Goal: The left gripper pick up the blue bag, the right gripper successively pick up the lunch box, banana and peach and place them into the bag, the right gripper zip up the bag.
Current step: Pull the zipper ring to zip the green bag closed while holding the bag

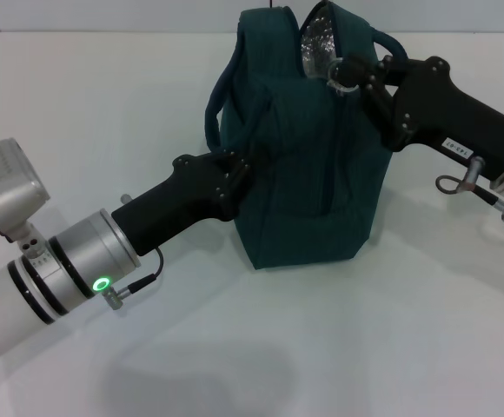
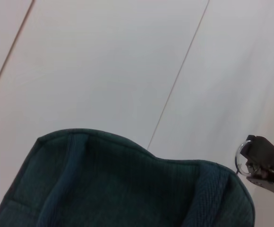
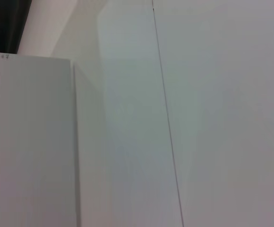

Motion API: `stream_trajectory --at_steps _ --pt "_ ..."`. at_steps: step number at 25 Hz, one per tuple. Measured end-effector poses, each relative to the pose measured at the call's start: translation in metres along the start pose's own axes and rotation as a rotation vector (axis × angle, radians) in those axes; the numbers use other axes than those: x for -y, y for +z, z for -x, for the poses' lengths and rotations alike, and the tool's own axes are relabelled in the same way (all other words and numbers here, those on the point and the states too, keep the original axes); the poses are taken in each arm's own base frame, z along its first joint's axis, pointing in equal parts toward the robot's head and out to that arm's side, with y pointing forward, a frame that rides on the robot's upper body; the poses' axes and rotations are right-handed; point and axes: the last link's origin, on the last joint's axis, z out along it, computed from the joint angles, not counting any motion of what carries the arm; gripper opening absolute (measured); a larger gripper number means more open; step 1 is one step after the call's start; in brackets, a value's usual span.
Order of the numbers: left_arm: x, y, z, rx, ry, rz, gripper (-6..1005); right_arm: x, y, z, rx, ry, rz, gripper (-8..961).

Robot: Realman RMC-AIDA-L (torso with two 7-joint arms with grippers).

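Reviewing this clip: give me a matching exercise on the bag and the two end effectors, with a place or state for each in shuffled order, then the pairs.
Column one:
1. the left end effector
2. the right end effector
3. the blue bag
4. silver foil lining

Column two:
A. stands upright on the white table
B. at the bag's top, by the metal ring pull
C. pressed against the bag's side, below a handle
D. shows through the open gap at the top

Pairs: 1-C, 2-B, 3-A, 4-D
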Motion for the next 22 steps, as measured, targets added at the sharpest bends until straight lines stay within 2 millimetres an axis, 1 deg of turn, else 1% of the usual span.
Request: stream_trajectory --at_steps 10,12,19,22 --pt "0.002 -0.001 0.002 0.014 0.016 -0.01 40 0.001 0.001 0.002 0.011 -0.003 -0.005 12" --pt "0.002 -0.002 0.002 0.02 0.02 -0.007 39 0.003 0.001 0.005 0.019 -0.007 -0.011 12" --pt "0.001 -0.009 0.005 0.058 0.058 0.021 40 0.02 0.001 0.017 0.057 -0.032 -0.068 12" --pt "0.001 -0.011 0.007 0.066 0.059 0.023 40 0.024 0.002 0.019 0.059 -0.036 -0.082 12"
